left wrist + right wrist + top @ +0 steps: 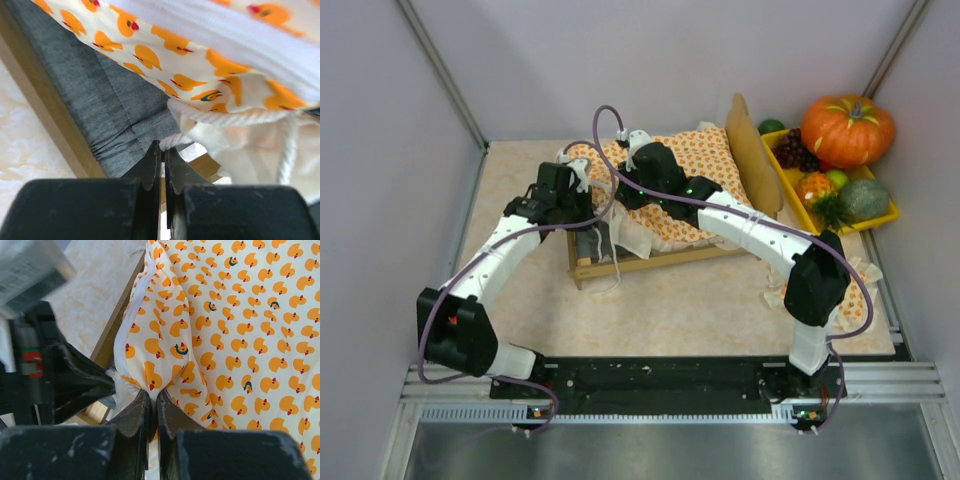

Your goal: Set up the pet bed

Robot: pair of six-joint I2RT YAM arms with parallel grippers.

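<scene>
1. Light-wood and plywood, the pet bed point(620, 265) is seen at the middle of the table point(670, 320), with its rounded headboard point(752, 150) stood upright at the end on the right arm's side.
2. A duck-printed bedspread point(240, 340) is draped over most of the bed, and the grey fabric base point(100, 100) is left bare at the foot.
3. The left gripper point(162, 149) is pinched fully together on the bedspread's white corded hem, just above that base.
4. The right gripper point(153, 399) is likewise clamped tight on a raised fold of the same cloth, near the side rail point(112, 335).
5. The frame is judged light and stiff, best taken by a rail or the headboard's edge. The cloth is judged soft and limp, best gripped at hem or corner, where slipping seems less likely.
</scene>
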